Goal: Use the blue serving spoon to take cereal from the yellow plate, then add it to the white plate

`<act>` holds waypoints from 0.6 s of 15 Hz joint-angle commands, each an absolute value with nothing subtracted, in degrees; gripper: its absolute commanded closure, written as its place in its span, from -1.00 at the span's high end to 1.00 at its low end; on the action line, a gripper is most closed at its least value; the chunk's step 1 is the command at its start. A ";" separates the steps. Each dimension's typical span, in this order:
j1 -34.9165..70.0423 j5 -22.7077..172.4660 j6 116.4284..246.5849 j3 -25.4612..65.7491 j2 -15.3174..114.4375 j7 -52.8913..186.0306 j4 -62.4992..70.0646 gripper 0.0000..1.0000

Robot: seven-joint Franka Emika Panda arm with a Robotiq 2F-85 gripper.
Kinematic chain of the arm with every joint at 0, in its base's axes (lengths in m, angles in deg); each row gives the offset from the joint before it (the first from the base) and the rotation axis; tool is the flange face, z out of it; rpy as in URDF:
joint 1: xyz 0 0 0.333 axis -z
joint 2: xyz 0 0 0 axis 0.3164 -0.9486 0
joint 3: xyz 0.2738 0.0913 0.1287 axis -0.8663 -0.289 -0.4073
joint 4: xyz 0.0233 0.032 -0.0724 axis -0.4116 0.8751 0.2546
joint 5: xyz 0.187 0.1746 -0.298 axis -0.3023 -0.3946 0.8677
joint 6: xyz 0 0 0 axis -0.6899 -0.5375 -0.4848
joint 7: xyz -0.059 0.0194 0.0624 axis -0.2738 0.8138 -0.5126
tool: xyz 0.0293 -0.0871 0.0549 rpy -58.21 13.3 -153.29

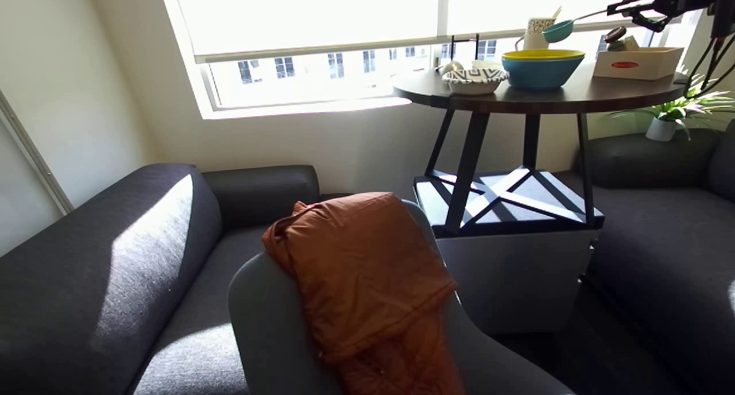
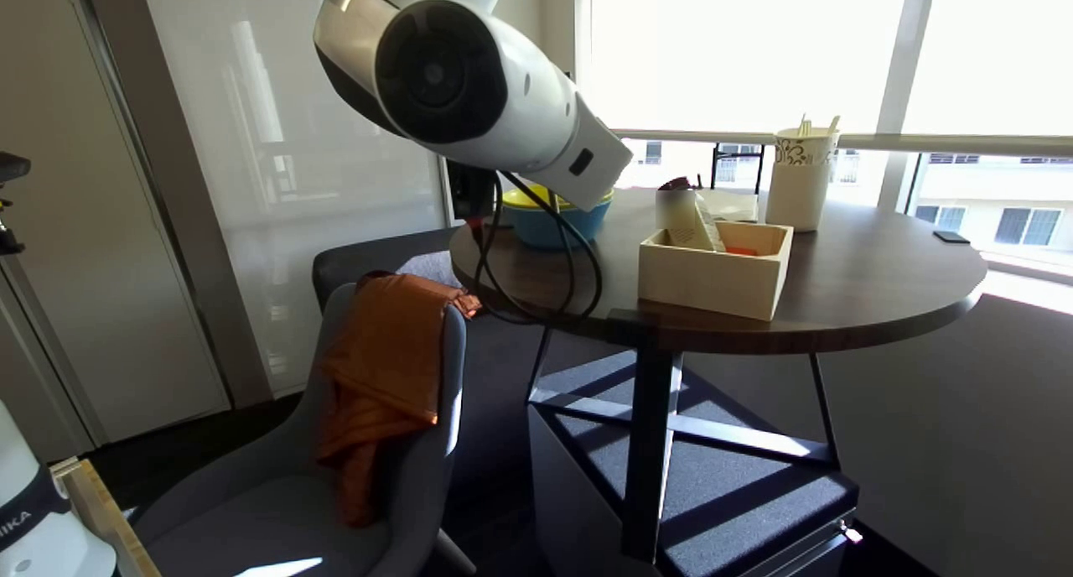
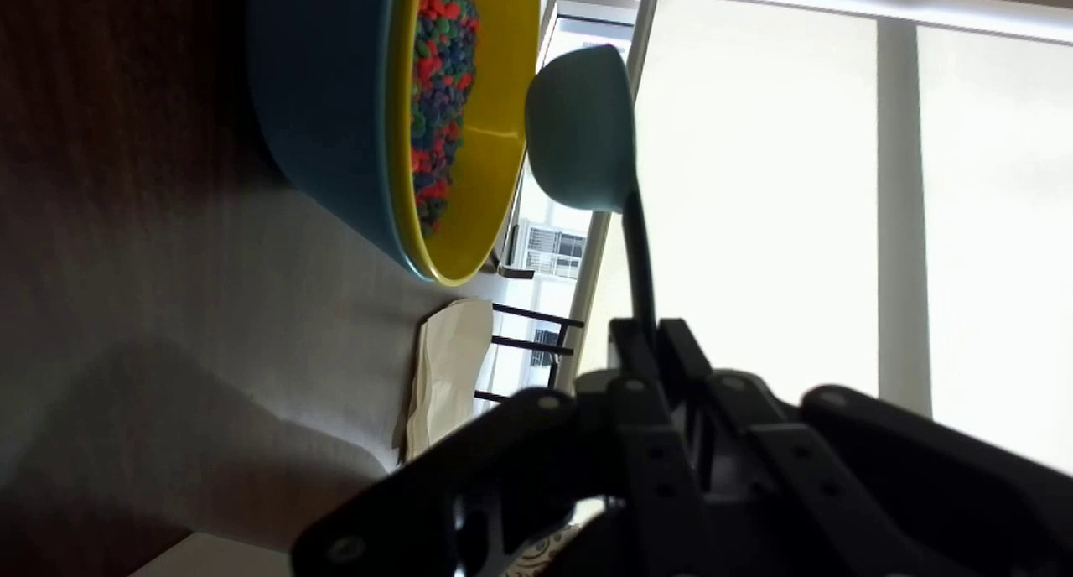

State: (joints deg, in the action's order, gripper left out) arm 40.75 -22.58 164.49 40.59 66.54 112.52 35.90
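The blue serving spoon [image 3: 583, 132] is held by its thin handle, with my gripper [image 3: 648, 334] shut on it. In an exterior view the spoon's round head [image 1: 558, 31] hangs higher than the yellow plate [image 1: 542, 54], with a gap between them. The head's cup faces upward; its inside is hidden. Multicoloured cereal [image 3: 440, 99] lies in the yellow plate, whose outer side is blue. Left of it in that exterior view sits the white plate [image 1: 475, 86], low with a dark pattern; it is out of sight in the wrist view.
A wooden box [image 2: 712, 279] with several items stands on the round table [image 2: 880, 292]. A tall cream container [image 2: 800, 187] with utensils is behind it. Pale folded sheets [image 3: 451, 363] lie near the window. A chair [image 1: 275, 309] with an orange jacket [image 1: 367, 274] stands before the table.
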 commanded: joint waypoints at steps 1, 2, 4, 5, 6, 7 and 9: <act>41.40 -18.04 164.48 40.35 72.17 114.95 38.31 -0.96; 41.57 -14.45 165.15 40.33 75.24 115.63 39.37 -0.96; 41.70 -7.88 171.13 39.25 81.08 116.28 41.30 -0.96; 41.90 -4.11 173.94 38.54 82.88 115.17 41.61 -0.96; 42.02 -1.57 176.82 37.76 84.94 115.03 41.88 -0.96; 42.02 0.35 179.47 36.99 87.24 115.34 42.20 -0.96; 41.64 3.14 179.93 36.52 89.91 112.65 42.12 -0.96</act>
State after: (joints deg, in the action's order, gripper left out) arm 41.10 -1.92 177.14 38.65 83.80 115.46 39.69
